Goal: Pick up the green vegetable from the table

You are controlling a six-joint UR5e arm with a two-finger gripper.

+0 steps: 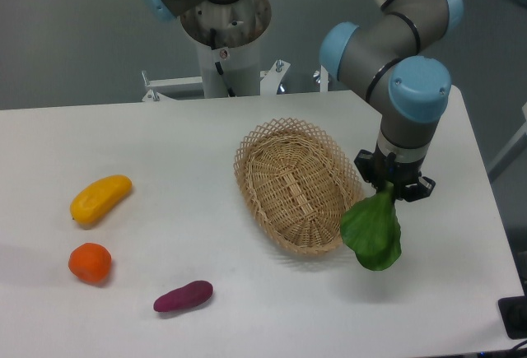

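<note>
Well, the black two-finger gripper (390, 191) at the end of the grey-and-blue arm points straight down, its fingers pinched on the top end of the green leafy toy vegetable (373, 232). That broad dark green leaf hangs below the gripper, tilted a little with its lower tip toward about six o'clock, and it looks lifted clear of the large flat white table (165, 144); a faint shadow lies on the tabletop beneath it. The pale stem end is hidden between the fingers, so I cannot see it.

Just beside the leaf, at its nine o'clock, sits the oval woven wicker basket (298, 183). The leaf's left edge overlaps the basket's right rim from where I stand, though I cannot tell whether they touch. The basket stands near the middle of the table, its long axis running from about eleven o'clock to five o'clock.

Well apart, toward the table's eight o'clock side, lie three more toys. A small purple sweet potato (183, 295) rests nearest the front edge. An orange round fruit (89, 262) lies to its ten o'clock. A yellow oblong vegetable (100, 198) lies at twelve o'clock from the orange one, slanted up to the right. None of the three touch.

At twelve o'clock behind the table stands the arm's round grey base column (224, 37).
</note>
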